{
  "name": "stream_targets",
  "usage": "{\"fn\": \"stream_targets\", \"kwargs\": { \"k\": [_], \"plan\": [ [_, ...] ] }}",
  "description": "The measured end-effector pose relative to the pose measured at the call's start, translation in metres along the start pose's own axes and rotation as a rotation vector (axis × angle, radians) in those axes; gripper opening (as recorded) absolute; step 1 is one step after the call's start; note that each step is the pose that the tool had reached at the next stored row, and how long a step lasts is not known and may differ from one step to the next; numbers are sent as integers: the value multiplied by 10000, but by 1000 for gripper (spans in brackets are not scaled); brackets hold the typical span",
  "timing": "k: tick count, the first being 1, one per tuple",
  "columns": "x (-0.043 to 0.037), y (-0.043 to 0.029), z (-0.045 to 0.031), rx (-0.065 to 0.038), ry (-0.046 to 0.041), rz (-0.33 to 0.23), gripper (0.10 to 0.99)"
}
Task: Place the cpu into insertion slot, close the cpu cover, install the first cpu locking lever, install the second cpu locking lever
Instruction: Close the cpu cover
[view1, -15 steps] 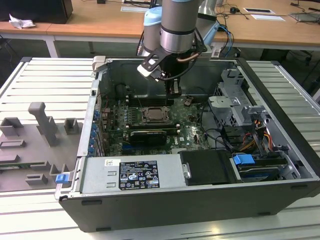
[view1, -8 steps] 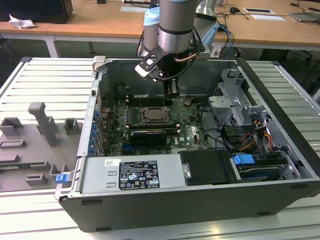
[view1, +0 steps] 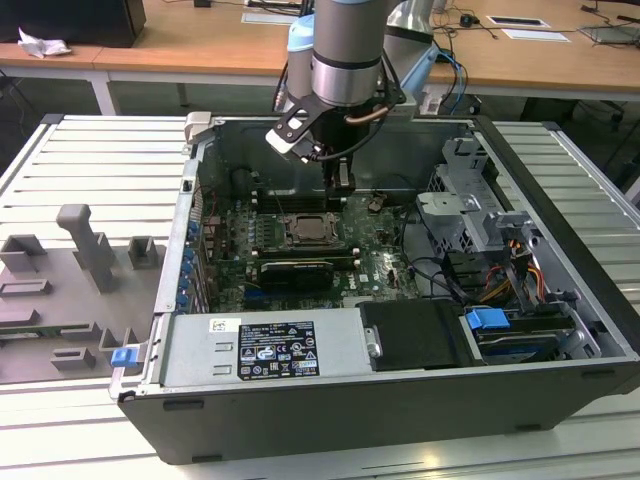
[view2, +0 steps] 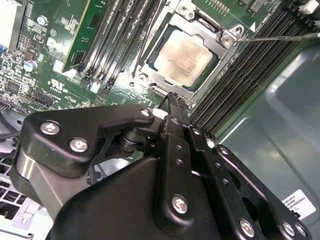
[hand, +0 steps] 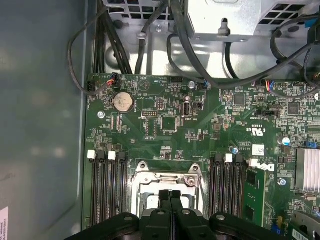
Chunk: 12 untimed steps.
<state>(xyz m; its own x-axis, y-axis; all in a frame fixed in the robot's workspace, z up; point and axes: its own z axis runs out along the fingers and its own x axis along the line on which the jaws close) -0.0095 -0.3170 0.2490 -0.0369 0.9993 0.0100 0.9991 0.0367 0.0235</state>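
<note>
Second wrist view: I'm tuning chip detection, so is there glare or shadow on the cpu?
In the second wrist view the cpu shows a soft, patchy sheen, not washed out, with no hard shadow across it; the dark end effector sits in the foreground. In the exterior view the cpu looks dimmer inside the case.

Exterior view high, oblique; both wrist views close over mobo (hand: 150, 145).

The cpu (view2: 186, 56) is showing a dull metal top; the cover (view2: 212, 29) is gleaming like bare steel; the gripper (view2: 172, 96) is looking matt black, perhaps anodised metal.
</note>
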Motion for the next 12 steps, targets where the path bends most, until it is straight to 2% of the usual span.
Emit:
{"fn": "stream_targets", "kwargs": {
  "k": [12],
  "plan": [
    [-5, -87, 20, -1, 7, -5, 106]
  ]
}}
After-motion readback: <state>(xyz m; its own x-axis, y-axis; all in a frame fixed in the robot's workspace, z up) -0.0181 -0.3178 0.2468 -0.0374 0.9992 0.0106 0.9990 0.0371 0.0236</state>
